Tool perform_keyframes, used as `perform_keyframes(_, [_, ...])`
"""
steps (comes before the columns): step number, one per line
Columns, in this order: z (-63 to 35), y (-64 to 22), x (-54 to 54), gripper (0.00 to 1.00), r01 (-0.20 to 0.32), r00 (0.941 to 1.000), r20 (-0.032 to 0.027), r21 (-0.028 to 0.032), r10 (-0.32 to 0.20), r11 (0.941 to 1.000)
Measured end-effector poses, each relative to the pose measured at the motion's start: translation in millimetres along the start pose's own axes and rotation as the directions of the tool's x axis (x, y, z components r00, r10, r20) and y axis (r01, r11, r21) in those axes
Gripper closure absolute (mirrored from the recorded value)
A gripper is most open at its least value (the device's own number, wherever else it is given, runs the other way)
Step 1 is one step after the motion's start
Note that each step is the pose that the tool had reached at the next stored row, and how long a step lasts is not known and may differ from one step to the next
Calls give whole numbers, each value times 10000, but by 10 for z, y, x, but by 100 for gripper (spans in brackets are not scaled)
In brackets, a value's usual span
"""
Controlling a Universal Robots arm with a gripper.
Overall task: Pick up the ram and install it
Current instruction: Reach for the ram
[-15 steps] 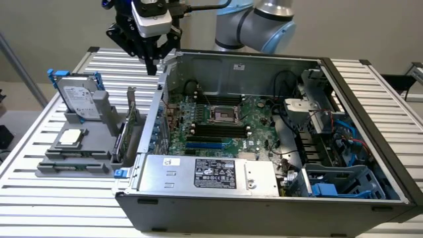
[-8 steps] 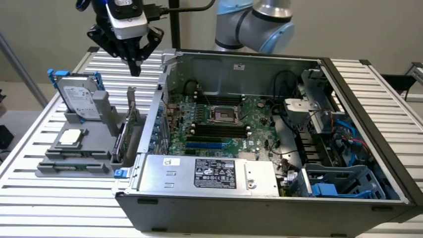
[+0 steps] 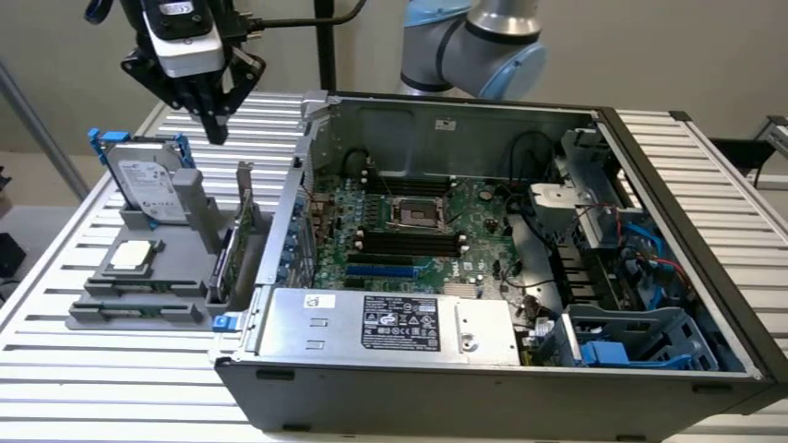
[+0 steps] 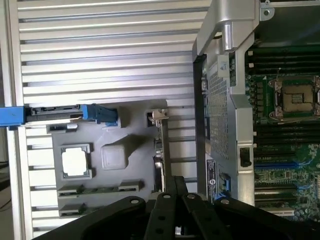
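Note:
My gripper (image 3: 217, 125) hangs high over the back of the grey parts holder (image 3: 185, 242), left of the open computer case, with its fingers shut and nothing between them. In the wrist view the gripper (image 4: 176, 183) shows its two black fingers pressed together. The ram (image 3: 133, 310) is a thin green stick standing on edge in the holder's front slots, well below and in front of the gripper; in the wrist view the ram (image 4: 100, 190) is a narrow strip. Black memory slots (image 3: 407, 244) lie on the motherboard below the processor socket (image 3: 414, 214).
On the holder stand a hard drive (image 3: 146, 185) with blue rails, a square silver processor (image 3: 131, 257) and an upright expansion card (image 3: 242, 242). The case wall (image 3: 291, 214) rises between holder and motherboard. A power supply (image 3: 388, 323) fills the case's front.

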State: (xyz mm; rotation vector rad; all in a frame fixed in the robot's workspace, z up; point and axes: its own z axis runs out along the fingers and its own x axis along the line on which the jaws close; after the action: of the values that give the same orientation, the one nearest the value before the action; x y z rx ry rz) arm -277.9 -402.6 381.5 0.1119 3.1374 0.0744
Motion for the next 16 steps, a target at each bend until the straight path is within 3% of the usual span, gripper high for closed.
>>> perform_keyframes(16, [63, -61, 723, 89, -8, 9999, -162, 12, 8, 10000])
